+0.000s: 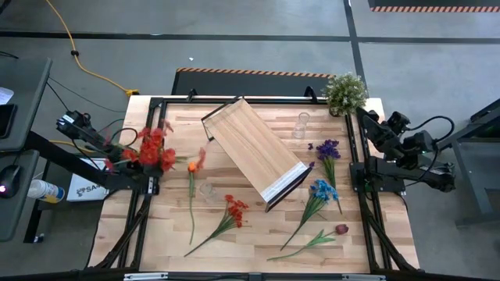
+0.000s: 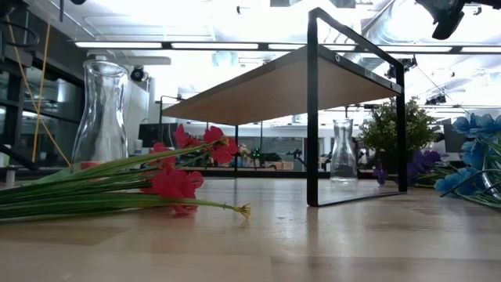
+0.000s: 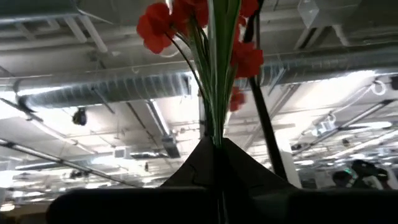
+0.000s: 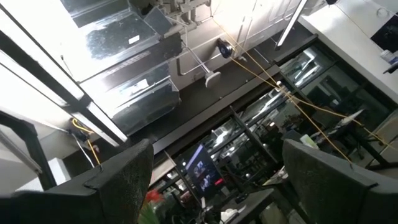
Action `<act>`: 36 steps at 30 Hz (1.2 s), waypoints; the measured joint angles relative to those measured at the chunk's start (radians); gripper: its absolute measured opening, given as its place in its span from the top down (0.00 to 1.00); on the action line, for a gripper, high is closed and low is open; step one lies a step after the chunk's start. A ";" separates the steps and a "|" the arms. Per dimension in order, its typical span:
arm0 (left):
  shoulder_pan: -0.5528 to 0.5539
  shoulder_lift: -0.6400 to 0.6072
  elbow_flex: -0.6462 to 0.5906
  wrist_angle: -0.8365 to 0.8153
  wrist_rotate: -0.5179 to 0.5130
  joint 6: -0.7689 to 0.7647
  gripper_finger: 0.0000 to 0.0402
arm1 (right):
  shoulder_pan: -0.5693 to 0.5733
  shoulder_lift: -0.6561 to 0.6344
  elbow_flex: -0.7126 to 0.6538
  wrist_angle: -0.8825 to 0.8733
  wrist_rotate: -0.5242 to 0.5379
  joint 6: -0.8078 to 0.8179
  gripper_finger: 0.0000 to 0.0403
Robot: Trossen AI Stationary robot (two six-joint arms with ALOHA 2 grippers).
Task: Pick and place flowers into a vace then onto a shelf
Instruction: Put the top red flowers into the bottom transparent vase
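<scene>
Red flowers (image 3: 205, 37), green stems pinched in left gripper (image 3: 214, 146), right gripper (image 4: 214, 168) spread wide

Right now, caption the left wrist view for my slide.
Left gripper shut on red flowers, stems rising between its fingers toward ceiling ducts.

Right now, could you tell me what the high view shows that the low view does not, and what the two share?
Only the high view shows the left gripper shut on the red flowers, the right gripper waiting at the table's right edge, and the dark red flower. Only the low view shows the underside of the shelf. Both show the shelf, two glass vases, the potted plant and blue flowers.
</scene>
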 joint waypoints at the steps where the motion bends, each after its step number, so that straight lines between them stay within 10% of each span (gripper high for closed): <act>1: 0.000 0.008 0.001 0.009 0.009 -0.006 0.89 | 0.000 0.000 0.000 0.000 0.000 0.000 0.15; 18: 0.001 0.306 0.177 0.052 0.051 -0.089 0.89 | 0.000 0.000 0.000 -0.007 0.000 0.011 0.15; 36: 0.001 0.564 0.284 0.053 -0.133 -0.167 0.89 | 0.000 0.002 0.000 -0.012 -0.005 0.048 0.15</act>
